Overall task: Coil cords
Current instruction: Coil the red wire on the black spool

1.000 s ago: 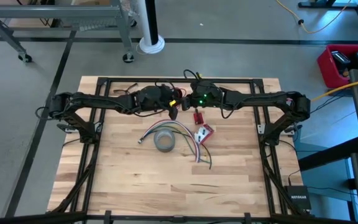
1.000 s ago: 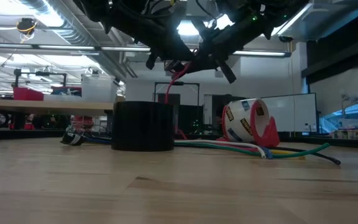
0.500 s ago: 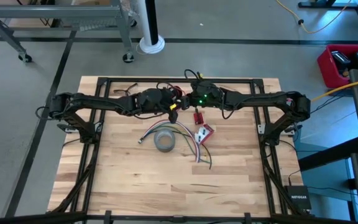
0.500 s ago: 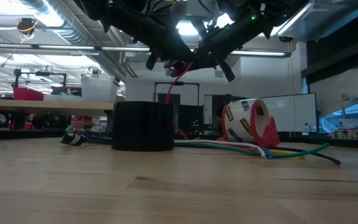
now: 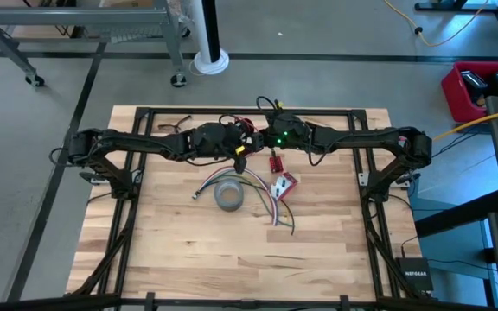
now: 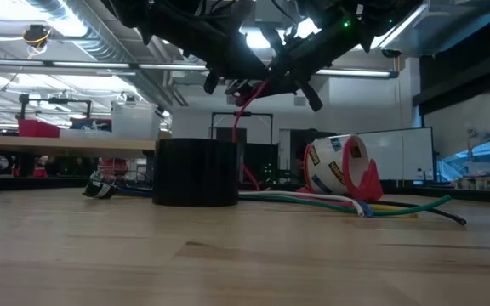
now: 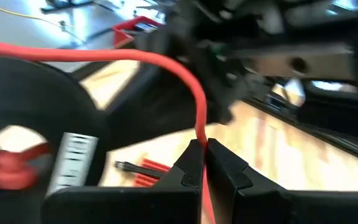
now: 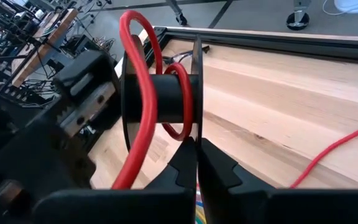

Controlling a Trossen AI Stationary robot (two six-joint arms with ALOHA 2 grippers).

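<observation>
Red wire (image 8: 143, 93): one, wound on one spool (image 8: 166, 98).

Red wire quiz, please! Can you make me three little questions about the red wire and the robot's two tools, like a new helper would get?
1. True or false: the left tool is shut on the red wire.
2. Pick one: in the right wrist view, what is the red wire looped round?
A. a cup
B. the black spool
C. a pencil
3. Fill in the missing word: the ___ tool pinches the thin rim of the black spool.

Key: 1 true; 2 B; 3 right.
</observation>
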